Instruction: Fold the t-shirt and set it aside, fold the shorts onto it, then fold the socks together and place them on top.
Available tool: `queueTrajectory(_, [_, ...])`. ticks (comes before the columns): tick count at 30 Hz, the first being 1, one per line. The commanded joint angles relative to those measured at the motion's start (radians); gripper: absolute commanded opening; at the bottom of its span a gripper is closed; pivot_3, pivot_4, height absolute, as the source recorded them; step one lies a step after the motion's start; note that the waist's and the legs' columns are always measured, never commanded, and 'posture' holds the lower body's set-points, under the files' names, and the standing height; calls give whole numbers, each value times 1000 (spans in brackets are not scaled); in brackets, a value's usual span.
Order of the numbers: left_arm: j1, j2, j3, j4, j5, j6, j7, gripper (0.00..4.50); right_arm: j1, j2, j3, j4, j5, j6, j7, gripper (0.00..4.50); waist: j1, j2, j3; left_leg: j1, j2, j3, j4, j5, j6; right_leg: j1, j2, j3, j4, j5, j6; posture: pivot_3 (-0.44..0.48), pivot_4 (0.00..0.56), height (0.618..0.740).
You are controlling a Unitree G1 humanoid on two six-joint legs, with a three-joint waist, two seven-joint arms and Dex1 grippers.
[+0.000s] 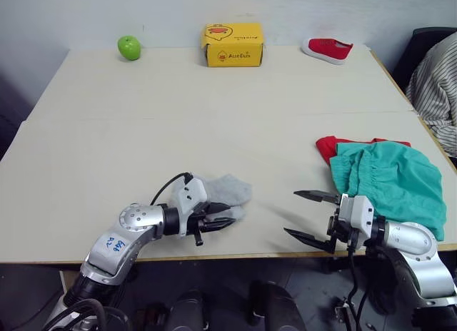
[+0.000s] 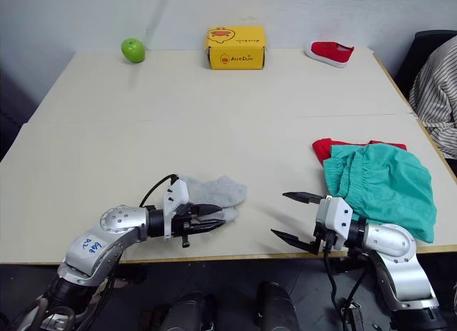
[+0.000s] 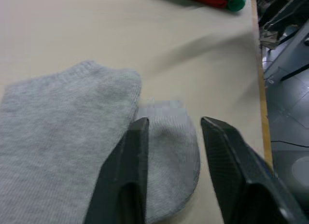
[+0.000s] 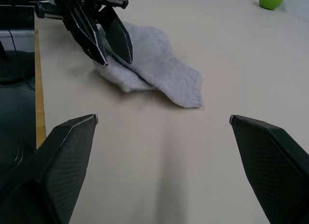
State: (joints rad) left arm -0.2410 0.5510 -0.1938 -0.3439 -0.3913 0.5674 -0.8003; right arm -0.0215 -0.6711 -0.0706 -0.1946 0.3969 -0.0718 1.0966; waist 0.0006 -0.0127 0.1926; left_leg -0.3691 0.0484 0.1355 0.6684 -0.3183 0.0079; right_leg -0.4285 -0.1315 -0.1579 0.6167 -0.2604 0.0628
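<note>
The light grey socks [image 1: 227, 190] lie flat, one partly over the other, near the table's front edge left of centre. My left gripper [image 1: 225, 215] is low over their near end, open a little, with a sock's rounded end [image 3: 169, 151] between the fingers. The teal shorts [image 1: 393, 177] lie folded at the right edge on top of the red t-shirt [image 1: 327, 145], of which just a strip shows at the far side. My right gripper [image 1: 291, 212] stands wide open above bare table, between the socks and the shorts, holding nothing.
A green apple [image 1: 129, 47], a yellow box [image 1: 233, 44] and a small red shoe [image 1: 327, 49] stand along the table's far edge. A person in a striped sleeve [image 1: 435, 81] sits at the right side. The table's front edge [image 1: 250, 256] runs just under both grippers.
</note>
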Motion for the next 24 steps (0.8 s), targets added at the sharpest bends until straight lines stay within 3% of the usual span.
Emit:
queueTrajectory(1, [13, 52, 82, -48, -113, -45, -147, 3012, -26, -27, 58, -67, -13, 60, 15, 4500, -1, 0, 0, 0, 0, 0, 0, 0, 0, 0, 0, 0, 0, 0, 0, 0, 150, 740])
queueTrajectory(2, [19, 74, 114, -54, -151, -40, -188, 3304, -35, -26, 76, -77, -23, 63, 14, 4500, -2, 0, 0, 0, 1, 0, 0, 0, 0, 0, 0, 0, 0, 0, 0, 0, 150, 740])
queueTrajectory(4, [9, 111, 197, -22, -211, -30, -226, 3304, -63, -9, 128, -89, -61, 69, -3, 4500, -2, 0, 0, 0, 2, -1, 0, 0, -1, 0, 0, 0, 0, -1, -2, 0, 150, 740])
queueTrajectory(7, [-49, 142, 263, 110, -170, -65, -205, 3304, -111, 30, 234, -62, -159, 29, -16, 4500, -1, 0, 0, 0, 1, -2, 0, 0, -1, 0, 0, 0, 1, -1, -2, 0, 150, 740])
queueTrajectory(12, [-204, 125, 229, 399, -4, -166, -128, 3304, -221, 114, 339, 66, -307, -54, -71, 4500, 3, 0, 0, -1, -1, -2, 2, 1, 0, 0, 0, -3, 2, -1, -1, 0, 150, 740])
queueTrajectory(17, [-306, 103, 173, 611, 99, -248, -137, 3304, -315, 165, 399, 196, -393, -109, -101, 4500, -3, 0, 0, -3, -1, 0, 6, 0, 2, 0, 1, -3, 5, 0, 0, 0, 150, 740])
queueTrajectory(20, [-339, 91, 161, 680, 130, -257, -140, 3345, -347, 183, 419, 244, -416, -134, -98, 3844, -6, 0, 0, -3, -1, 1, 7, -1, 2, 0, 1, -3, 5, 0, 1, 0, 150, 740])
queueTrajectory(24, [-312, 94, 158, 677, 129, -218, -164, 2399, -366, 192, 432, 280, -426, -186, -101, 2477, -9, 0, 0, -3, 0, 3, 8, -1, 2, 0, 1, -2, 6, 0, 1, 0, 150, 740])
